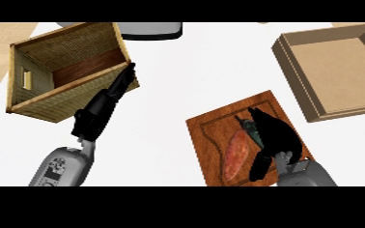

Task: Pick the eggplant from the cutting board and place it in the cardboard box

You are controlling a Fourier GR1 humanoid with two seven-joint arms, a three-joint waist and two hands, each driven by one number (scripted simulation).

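Note:
A reddish-orange sweet potato and a dark green eggplant lie lengthwise on the wooden cutting board (214, 130) at the lower right. My right hand (276, 136) hovers over the eggplant, just to the right of the sweet potato. It is open, its fingers reaching toward the eggplant's upper end and its thumb (259, 167) near the lower end, not curled round it. The shallow cardboard box (324, 72) lies at the upper right, beyond the board. My left hand (105, 107) is open at the left, fingers straight.
A woven basket (68, 70) with a dark wooden bottom stands at the upper left, and my left fingertips touch its near right wall. A grey and black object (151, 30) sits at the top edge. White counter (192, 77) lies between basket and box.

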